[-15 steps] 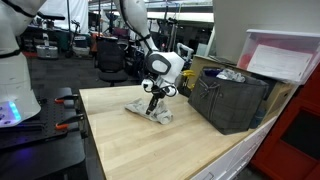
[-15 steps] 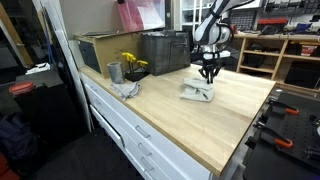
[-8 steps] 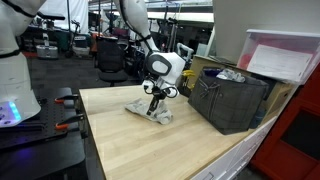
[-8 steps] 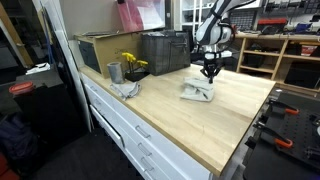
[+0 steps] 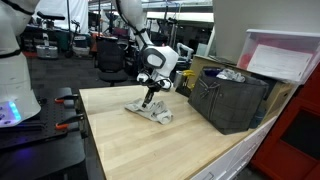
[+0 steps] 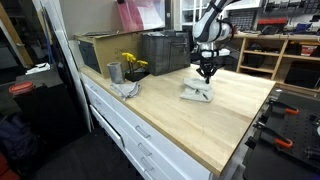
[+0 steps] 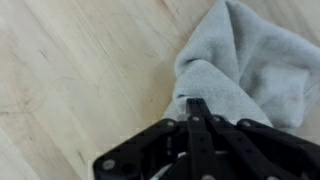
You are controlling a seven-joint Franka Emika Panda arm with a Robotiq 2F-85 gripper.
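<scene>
Wrist view shows the jaws closed, their black fingertips (image 7: 196, 104) meeting right at the rim of a grey cloth (image 7: 250, 60). Whether a fold is pinched between them cannot be told. Bare wood of the surface (image 7: 70, 70) fills the rest of that picture.

Only the exterior views show the setting. The cloth (image 5: 150, 112) lies crumpled about midway along the surface (image 5: 130, 150), nearer its far edge, with the arm (image 5: 135, 25) coming down onto it from above. A dark bin (image 5: 230, 100) stands near it along one side edge. In an exterior view, a metal cup (image 6: 114, 72), yellow-handled tools (image 6: 132, 62) and a second cloth (image 6: 125, 88) sit by the bin's other side.

Against half a second ago the jaws stand slightly higher; the cloth's (image 6: 198, 92) shape looks unchanged.

Open wood runs from the cloth to the near edge and its corners.
</scene>
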